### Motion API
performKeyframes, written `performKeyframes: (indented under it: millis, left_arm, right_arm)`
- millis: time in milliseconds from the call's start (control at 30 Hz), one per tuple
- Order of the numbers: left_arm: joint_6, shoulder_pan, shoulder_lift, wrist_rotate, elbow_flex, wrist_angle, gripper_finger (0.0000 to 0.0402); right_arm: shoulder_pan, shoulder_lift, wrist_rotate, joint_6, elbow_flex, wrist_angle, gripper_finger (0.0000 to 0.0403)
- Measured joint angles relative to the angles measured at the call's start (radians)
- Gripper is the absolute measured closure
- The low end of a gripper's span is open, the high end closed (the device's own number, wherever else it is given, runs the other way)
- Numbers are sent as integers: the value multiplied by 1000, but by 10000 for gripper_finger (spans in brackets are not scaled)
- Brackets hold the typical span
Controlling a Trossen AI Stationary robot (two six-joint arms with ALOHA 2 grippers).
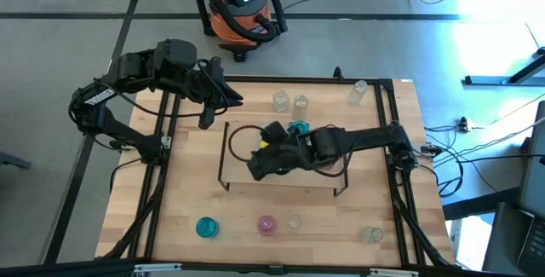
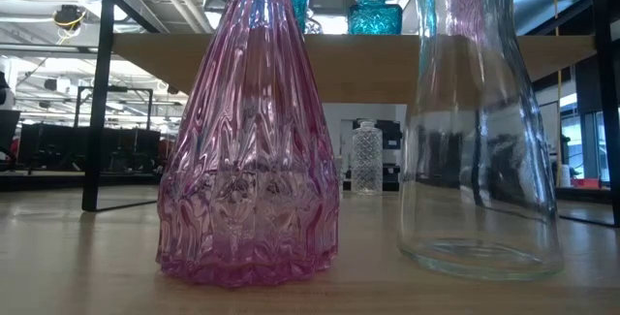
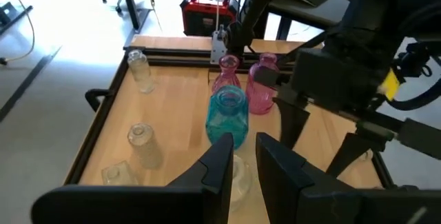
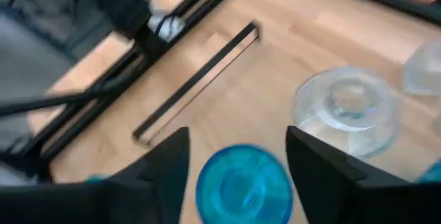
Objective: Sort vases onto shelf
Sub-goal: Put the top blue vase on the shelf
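Two fingers of the right gripper [image 4: 238, 165] stand spread around a teal vase [image 4: 243, 185] on the shelf [image 1: 243, 168]; centre before squeezing, left gripper [image 3: 242, 176] nearly pressed together, idle

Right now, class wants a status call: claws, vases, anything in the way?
Right claw over shelf, fingers astride round teal-blue glass vase. Left claw waiting at table's far left. Clear glass vase close beside.

Visible in the high view:

- Clear vases: five. Three [image 1: 281, 100] [image 1: 300, 104] [image 1: 358, 92] upper centre, two [image 1: 295, 222] [image 1: 373, 235] along the lower edge.
- Teal vases: two [image 1: 207, 227] [image 1: 298, 128] (one partly hidden).
- Pink vases [image 1: 267, 224]: two (one mostly hidden).
- Shelf [image 1: 240, 164]: one.
- Arms: two.
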Motion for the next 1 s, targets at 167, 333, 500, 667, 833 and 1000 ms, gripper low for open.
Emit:
performKeyframes:
  millis: [167,333,500,667,833,1000]
  left_arm:
    - [0,0,-8,0,0,-10,344]
    - [1,1,-12,-3,0,-10,344]
    - [1,1,-11,-4,0,-11,344]
    - [1,1,-11,-5,0,-10,344]
    - [1,0,-11,-5,0,-11,344]
    - [1,0,-11,-5,0,-11,344]
  right_arm:
    - [1,0,-82,-76,-1,-2,249]
    - [0,0,-73,-127,-1,-17,264]
    - [0,8,-52,-152,-1,-51,265]
    - [0,9,-68,-178,-2,-63,265]
    - [0,9,-84,-214,-2,-59,265]
    - [0,17,-89,-220,-2,-60,265]
